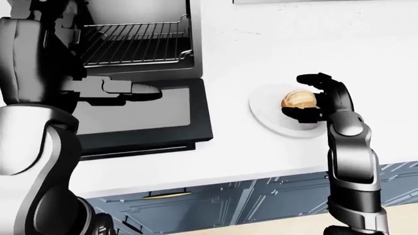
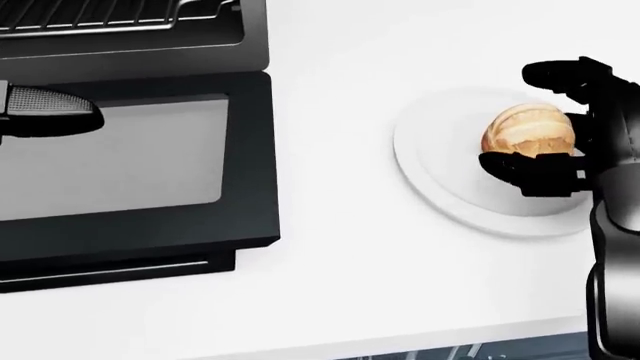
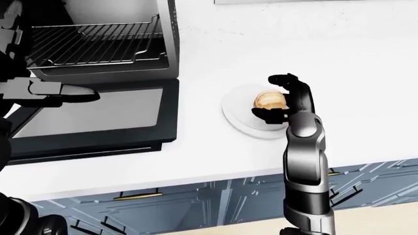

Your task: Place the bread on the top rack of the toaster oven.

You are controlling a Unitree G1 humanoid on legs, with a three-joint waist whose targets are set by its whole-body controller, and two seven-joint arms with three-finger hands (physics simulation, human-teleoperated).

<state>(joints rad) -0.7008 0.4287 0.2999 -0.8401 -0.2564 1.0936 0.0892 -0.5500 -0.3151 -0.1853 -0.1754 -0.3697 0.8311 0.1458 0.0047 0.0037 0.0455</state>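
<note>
I have the right robot hand (image 2: pixel 545 124) curled around the bread (image 2: pixel 528 130), which sits on the white plate (image 2: pixel 440 180) toward the right of the white desk (image 2: pixel 340 300). In the head view one black finger (image 2: pixel 555 73) hooks over the far side of the loaf and another presses along its near edge, so the fingers half-enclose it; I cannot tell whether they grip it firmly, and the loaf rests on the plate, not lifted.

Well to the left stands the toaster oven (image 1: pixel 140 44), its cavity open and its wire rack (image 1: pixel 131 41) showing inside. The glass door (image 2: pixel 130 165) lies folded down flat toward me, well apart from the plate.

My left robot hand (image 1: pixel 134 90) hangs above that door, fingers stretched out flat and together, holding nothing. In the left-eye view the left arm fills the left edge.

Below the near edge of the desk I see blue-grey cabinet fronts (image 3: pixel 196 205).
</note>
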